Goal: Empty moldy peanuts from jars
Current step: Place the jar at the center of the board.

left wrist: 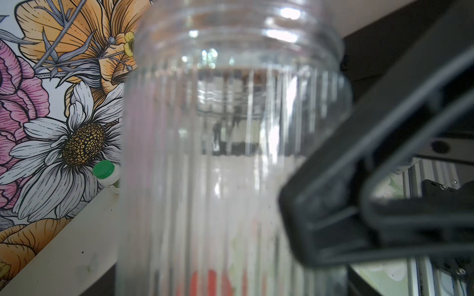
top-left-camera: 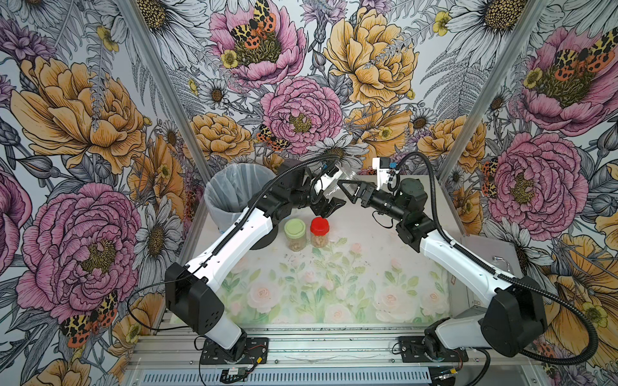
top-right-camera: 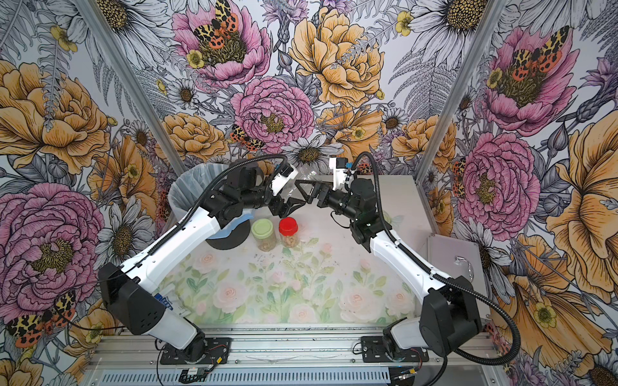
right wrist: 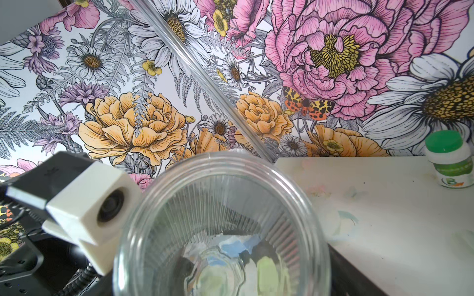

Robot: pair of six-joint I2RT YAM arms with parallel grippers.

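On floral mat [top-left-camera: 327,290], 2 jars [top-left-camera: 295,239] nr bin [top-left-camera: 234,190], floral walls [top-left-camera: 83,133]

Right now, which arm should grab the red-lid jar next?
Probably the right. The right gripper is open and empty, while the left gripper holds the empty clear jar. The red-lid jar stands upright on the table, lid on.
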